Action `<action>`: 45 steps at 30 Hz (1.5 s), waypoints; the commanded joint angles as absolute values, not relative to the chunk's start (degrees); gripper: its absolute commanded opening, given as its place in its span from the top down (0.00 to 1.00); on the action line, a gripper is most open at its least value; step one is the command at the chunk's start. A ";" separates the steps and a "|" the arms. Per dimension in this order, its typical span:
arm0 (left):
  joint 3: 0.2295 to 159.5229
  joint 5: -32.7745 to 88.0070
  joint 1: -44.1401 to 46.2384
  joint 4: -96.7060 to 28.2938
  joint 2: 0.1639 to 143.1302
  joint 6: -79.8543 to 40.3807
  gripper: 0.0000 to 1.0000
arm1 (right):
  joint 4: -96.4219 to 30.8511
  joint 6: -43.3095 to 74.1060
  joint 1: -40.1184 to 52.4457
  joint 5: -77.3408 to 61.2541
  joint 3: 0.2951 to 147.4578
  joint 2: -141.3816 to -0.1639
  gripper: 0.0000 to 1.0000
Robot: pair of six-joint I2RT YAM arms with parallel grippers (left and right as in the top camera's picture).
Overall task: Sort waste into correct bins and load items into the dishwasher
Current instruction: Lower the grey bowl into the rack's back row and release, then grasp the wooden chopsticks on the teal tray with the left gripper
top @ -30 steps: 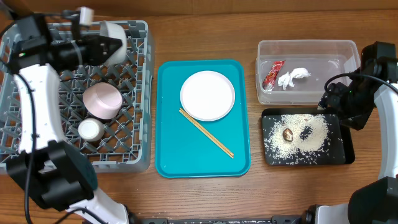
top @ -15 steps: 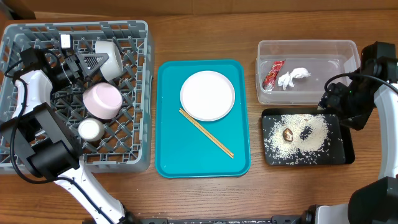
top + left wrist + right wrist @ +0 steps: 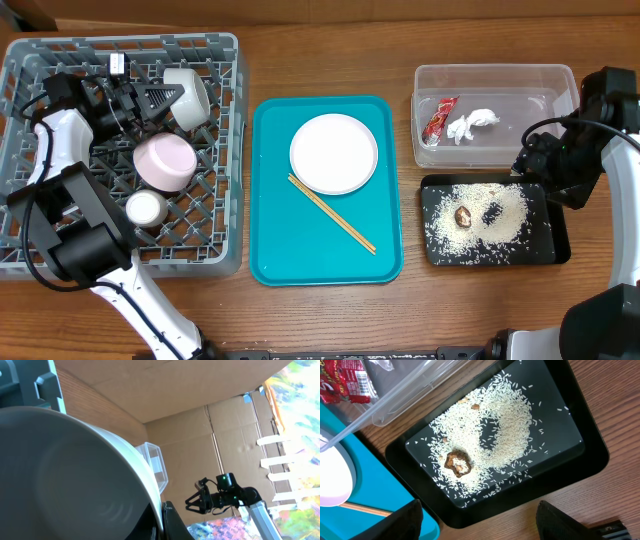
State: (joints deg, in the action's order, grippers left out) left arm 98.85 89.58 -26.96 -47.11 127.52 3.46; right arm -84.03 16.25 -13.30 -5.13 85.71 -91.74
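The left arm (image 3: 52, 150) has a smooth, rounded white shell behind the left pincer (image 3: 180, 95), joined by black cylindrical joint housings. Farther back from the pincer sits a bulky matte black block (image 3: 75, 235). The pincer's finger (image 3: 160, 97) is a black wedge with a ribbed lattice face, and a small white tag (image 3: 118, 63) stands just behind it. Thin black cables (image 3: 35, 280) run along the rearmost part. The right arm (image 3: 625, 165) is built the same way, white link and black joints, with a black cable (image 3: 552, 124) looping just behind its pincer. Seen from the wrist, the right pincer (image 3: 479, 512) has broad matte black fingers (image 3: 405, 522) with plain, unmarked faces.
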 commanded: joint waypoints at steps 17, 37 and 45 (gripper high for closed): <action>100.03 81.01 -41.93 -46.92 126.78 1.13 0.02 | -84.62 16.29 -13.26 -5.21 85.97 -90.21 0.26; 99.77 17.19 4.78 -62.96 95.94 -3.49 0.00 | -85.65 14.83 -13.26 -4.84 85.97 -90.21 0.04; 99.46 11.49 27.20 -72.77 110.69 -32.51 0.00 | -85.65 14.83 -13.26 -4.82 85.97 -90.21 0.04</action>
State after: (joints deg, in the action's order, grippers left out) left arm 99.77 13.85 23.79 -69.32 105.89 -13.67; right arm -85.86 14.94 -13.30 -4.67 85.71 -91.74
